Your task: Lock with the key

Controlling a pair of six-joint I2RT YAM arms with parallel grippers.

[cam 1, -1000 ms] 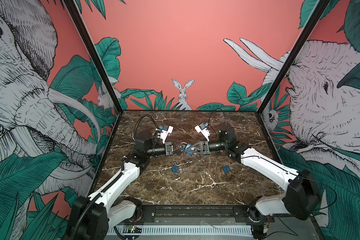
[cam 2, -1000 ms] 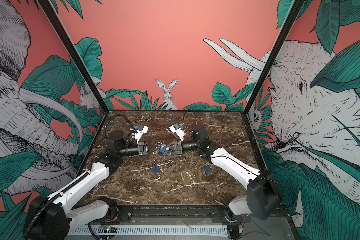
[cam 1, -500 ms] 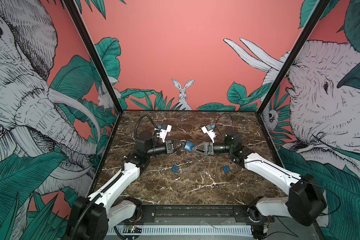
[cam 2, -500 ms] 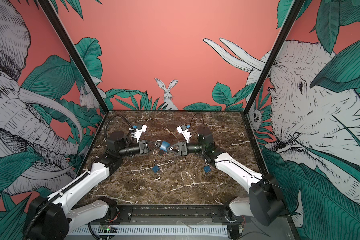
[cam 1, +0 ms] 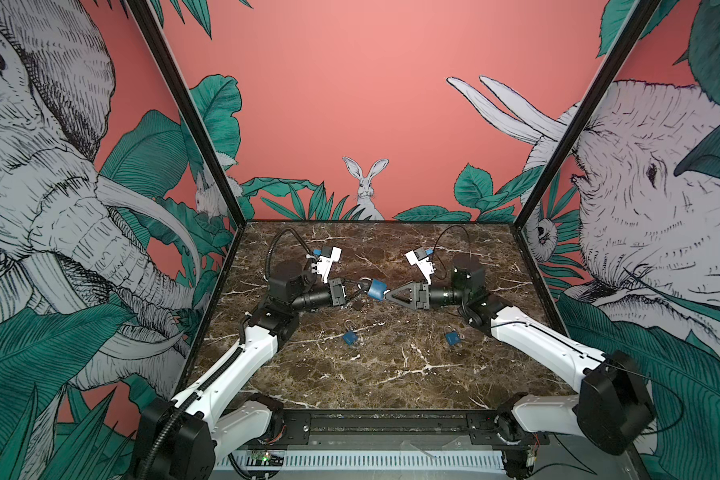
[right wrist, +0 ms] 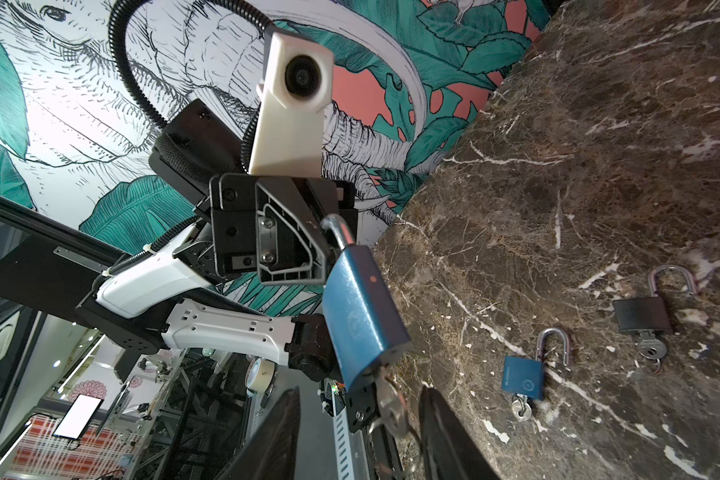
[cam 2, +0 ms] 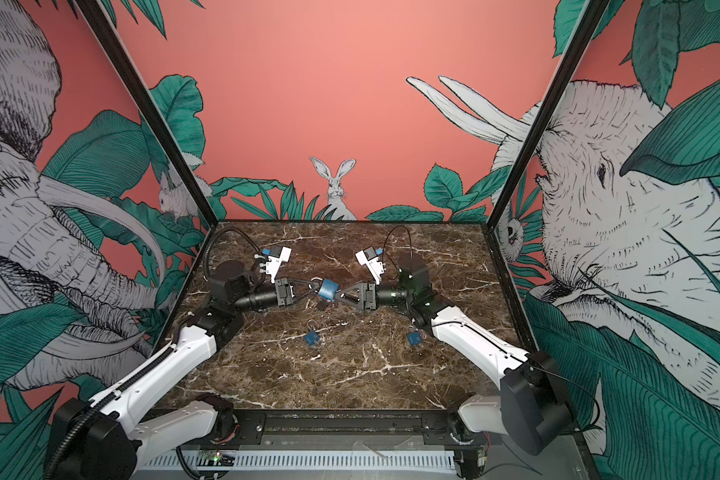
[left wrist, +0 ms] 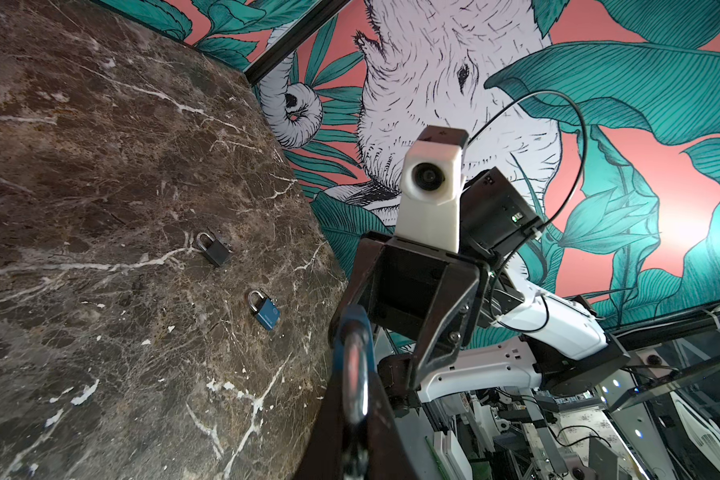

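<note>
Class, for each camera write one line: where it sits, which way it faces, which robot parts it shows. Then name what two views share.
Top views: high at the front, facing down over the table; left arm, right arm, left pincer, right pincer.
Left wrist: on the left arm, facing the right pincer; own fingers grip the held padlock.
Right wrist: on the right arm, facing the left pincer; own fingers flank the key.
Shared: both wrist views show the held padlock and black padlock.

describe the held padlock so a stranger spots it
Above the middle of the marble table, both arms meet. The blue padlock hangs there, shackle pinched in the left gripper. It alone is off the surface; the other padlocks lie flat.
</note>
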